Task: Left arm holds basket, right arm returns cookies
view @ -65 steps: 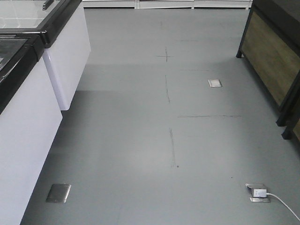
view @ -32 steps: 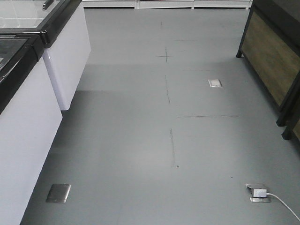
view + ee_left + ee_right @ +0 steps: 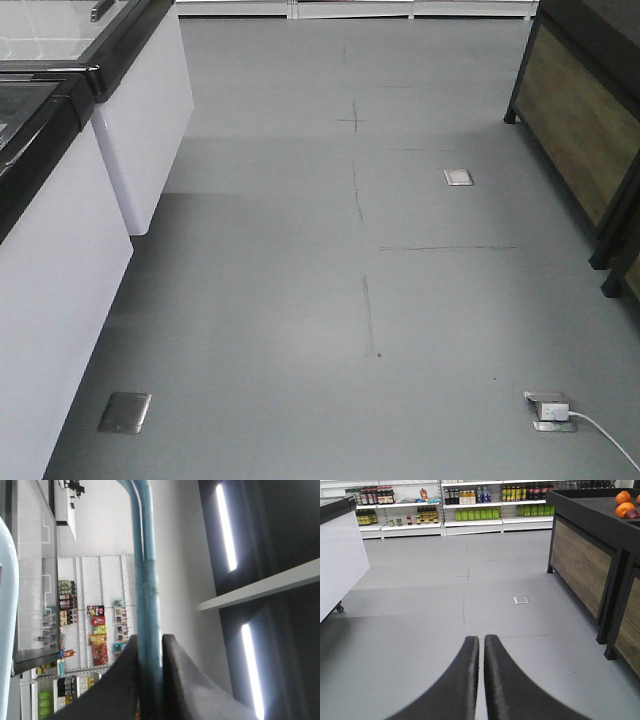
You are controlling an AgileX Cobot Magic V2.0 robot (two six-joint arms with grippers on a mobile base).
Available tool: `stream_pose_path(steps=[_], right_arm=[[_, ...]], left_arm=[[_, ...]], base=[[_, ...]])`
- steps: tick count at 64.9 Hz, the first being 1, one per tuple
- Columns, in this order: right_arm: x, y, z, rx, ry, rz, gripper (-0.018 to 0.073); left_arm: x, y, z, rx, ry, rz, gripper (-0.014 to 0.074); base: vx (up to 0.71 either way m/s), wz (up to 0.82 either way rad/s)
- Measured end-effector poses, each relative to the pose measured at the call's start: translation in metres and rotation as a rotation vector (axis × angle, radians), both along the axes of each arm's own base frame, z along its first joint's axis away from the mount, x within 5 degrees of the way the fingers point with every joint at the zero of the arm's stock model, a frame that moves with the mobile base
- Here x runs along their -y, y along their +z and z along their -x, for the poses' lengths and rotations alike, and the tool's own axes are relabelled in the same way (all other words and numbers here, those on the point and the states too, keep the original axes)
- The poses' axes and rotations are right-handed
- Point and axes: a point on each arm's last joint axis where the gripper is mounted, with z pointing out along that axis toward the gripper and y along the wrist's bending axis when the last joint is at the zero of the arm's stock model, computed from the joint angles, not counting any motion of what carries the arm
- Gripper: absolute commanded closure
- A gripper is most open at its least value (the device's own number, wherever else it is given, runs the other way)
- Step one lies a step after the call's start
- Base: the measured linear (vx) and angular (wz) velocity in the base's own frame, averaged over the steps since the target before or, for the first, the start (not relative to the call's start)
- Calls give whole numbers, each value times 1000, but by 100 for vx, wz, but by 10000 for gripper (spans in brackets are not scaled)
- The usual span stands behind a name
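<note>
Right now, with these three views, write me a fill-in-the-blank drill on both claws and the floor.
1. The left claw is shut on the basket handle, which is pale ____.
2. The right claw is shut and holds ____.
3. The white plug sits in a socket set in the ____.
Missing words: blue; nothing; floor.

Basket handle [image 3: 145, 580] cut off at 12 o'clock, pale blue basket [image 3: 6, 630] mostly cut off at 9 o'clock, shelf packets [image 3: 97, 630] too small to read, white cable [image 3: 610, 440] cut off at 4 o'clock.
</note>
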Motion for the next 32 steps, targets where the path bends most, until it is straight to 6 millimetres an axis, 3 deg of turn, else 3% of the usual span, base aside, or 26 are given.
stream_pose_path(steps=[32], right_arm=[[0, 0, 0, 0, 0, 0, 566]], left_arm=[[54, 5, -29, 72, -237, 5, 601]], base=[[0, 0]])
